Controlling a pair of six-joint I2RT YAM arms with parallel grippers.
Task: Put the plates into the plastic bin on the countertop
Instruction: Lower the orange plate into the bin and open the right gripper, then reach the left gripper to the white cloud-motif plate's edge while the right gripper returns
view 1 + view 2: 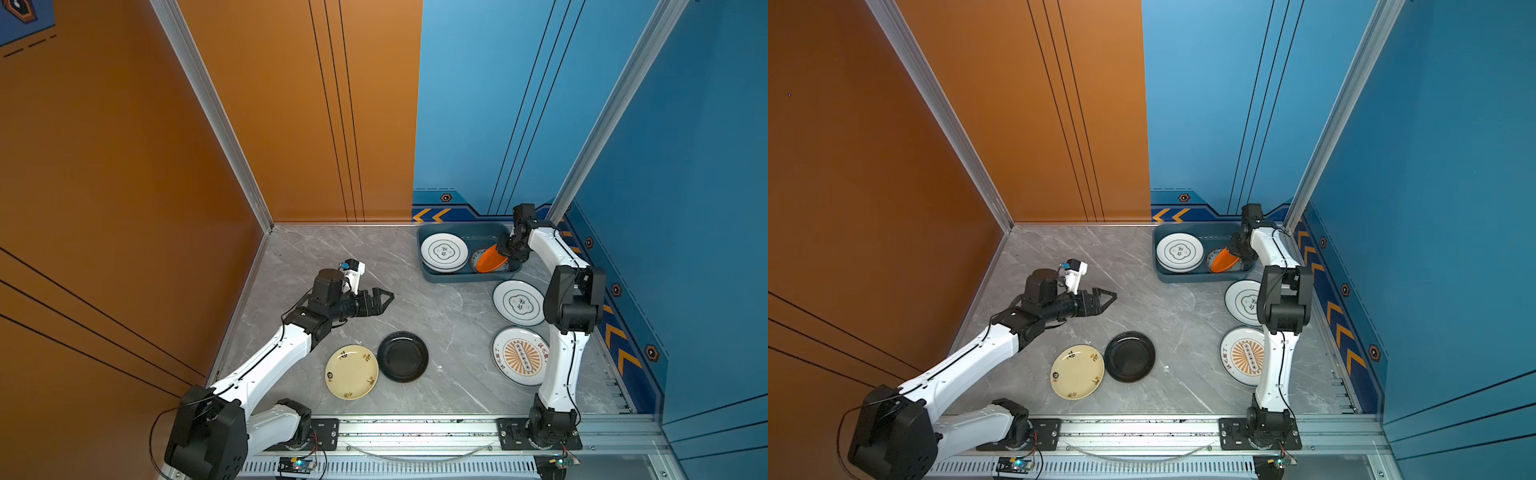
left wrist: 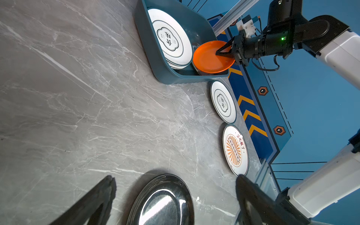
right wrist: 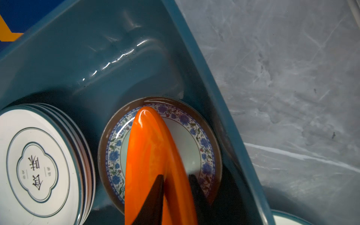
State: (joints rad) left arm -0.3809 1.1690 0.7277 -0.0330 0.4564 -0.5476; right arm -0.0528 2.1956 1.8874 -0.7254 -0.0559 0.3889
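Counter [image 1: 436, 316], grey with white veins, carries the dark teal plastic bin [image 1: 449, 277] and four loose plates. In the bin's left half lies a stack of white ringed plates [image 1: 444, 251]; both wrist views show its edges, several deep. In the bin's right half the top views give a mere sliver of what the right wrist view shows plainly: a flower-bordered plate [image 3: 194, 148] lying flat, with the orange plate [image 3: 148, 155] tilted steeply over it.

Just outside the bin's near wall lies another ringed plate [image 1: 518, 302], and farther from the bin the sunburst plate [image 1: 517, 355]. The black plate [image 1: 402, 356] and cream plate [image 1: 351, 372] lie edge to edge, well apart from the bin; the cream one shows in the top views alone.

The right claw [image 2: 219, 53] is letting go of the orange plate's rim, one finger on each face, over the bin's right end. The left claw [image 1: 380, 299] hangs empty, fingers wide apart, well to the bin's left.
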